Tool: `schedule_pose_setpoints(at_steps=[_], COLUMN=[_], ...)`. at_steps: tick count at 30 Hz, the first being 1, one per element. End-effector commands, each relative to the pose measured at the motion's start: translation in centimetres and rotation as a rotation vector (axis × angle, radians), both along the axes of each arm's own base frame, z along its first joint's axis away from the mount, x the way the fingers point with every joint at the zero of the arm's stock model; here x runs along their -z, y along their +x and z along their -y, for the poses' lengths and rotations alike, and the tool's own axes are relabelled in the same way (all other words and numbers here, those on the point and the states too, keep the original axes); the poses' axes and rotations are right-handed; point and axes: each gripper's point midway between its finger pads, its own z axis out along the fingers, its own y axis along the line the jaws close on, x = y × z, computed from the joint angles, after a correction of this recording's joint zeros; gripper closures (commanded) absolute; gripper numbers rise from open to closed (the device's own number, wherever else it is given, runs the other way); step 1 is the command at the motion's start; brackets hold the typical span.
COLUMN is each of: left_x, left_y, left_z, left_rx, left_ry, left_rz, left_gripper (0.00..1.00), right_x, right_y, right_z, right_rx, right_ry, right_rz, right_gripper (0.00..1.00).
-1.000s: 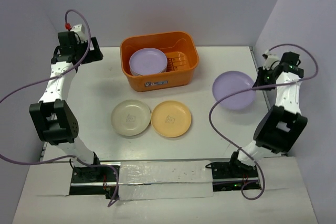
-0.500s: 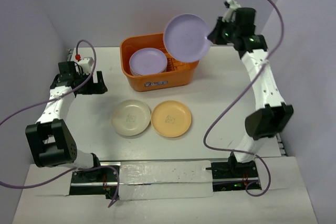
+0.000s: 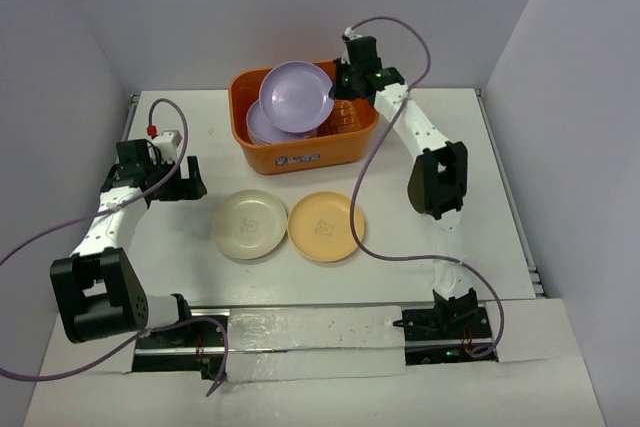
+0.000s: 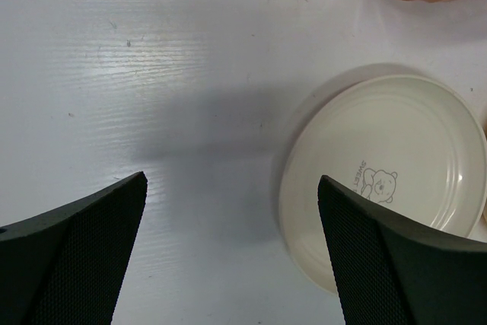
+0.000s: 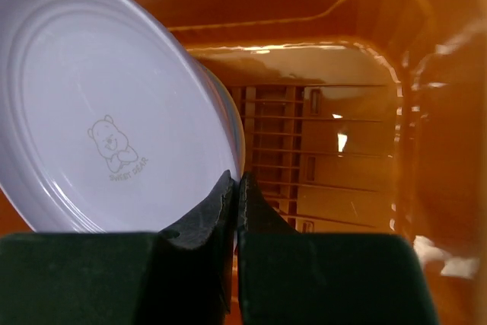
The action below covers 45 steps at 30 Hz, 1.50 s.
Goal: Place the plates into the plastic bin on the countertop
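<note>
My right gripper (image 3: 337, 86) is shut on the rim of a lavender plate (image 3: 295, 96), holding it tilted over the left half of the orange plastic bin (image 3: 300, 154). In the right wrist view the plate (image 5: 106, 104) fills the left, and the gripper (image 5: 236, 188) pinches its edge above the bin's slotted floor (image 5: 319, 157). A stack of plates (image 3: 262, 129) lies in the bin under it. A cream plate (image 3: 249, 224) and a yellow-orange plate (image 3: 326, 226) lie on the white countertop (image 3: 440, 237). My left gripper (image 3: 192, 179) is open and empty, left of the cream plate (image 4: 388, 165).
The bin's right half shows its bare ribbed floor (image 3: 345, 117). Grey walls stand behind and at both sides. The arm bases and a white strip (image 3: 310, 342) lie at the near edge.
My right arm has swung the lavender plate left and down from above the bin's right rear corner to over its left half. My left gripper has moved down and toward the near edge, closer to the cream plate.
</note>
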Motion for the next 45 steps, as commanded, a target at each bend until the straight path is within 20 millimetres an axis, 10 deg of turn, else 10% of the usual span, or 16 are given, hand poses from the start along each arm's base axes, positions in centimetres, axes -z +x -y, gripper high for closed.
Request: schedule_pose_setpoints(at_steps=[1,5,13,24,37,40,45], left_x=[-1.1,-0.8,0.6,4.9,8.2,8.5,6.9], left_y=[1.3,1.5,1.4,0.7,-0.7,-0.9,-2.4], left_z=[-0.1,-0.1,2.5,4.9,5.7,4.7,1.3], left_rx=[-0.021,-0.023,0.068,0.128,0.234,0.228,0.192], left_ry=[0.008,0.003,-0.089,-0.110,-0.092,-0.035,-0.044], left_rz=[0.067,0.053,-0.014,-0.188,-0.331,-0.344,-0.363], left_gripper=[0.01,0.01,0.01,0.12,0.71,0.98,1.00], right_x=[-4.2,-2.9,-3.7,-13.0,-4.9,-1.5,1.8], right_y=[1.9,1.8,-0.2,-7.1,-18.4,-20.3,-22.0], right_z=[-3.0,-3.5,-4.5,-1.4,10.0,11.3,11.8], right_rx=[0.005,-0.016,-0.092,-0.212,-0.276,-0.295,-0.335], right_ry=[0.081,0.081,0.121,0.104,-0.216,-0.270,-0.301], right_rz=[0.138,0.116,0.088,0.229,0.171,0.128,0.066], right_gripper=[1.00,0.90,0.11,0.02,0.00,0.00,0.00])
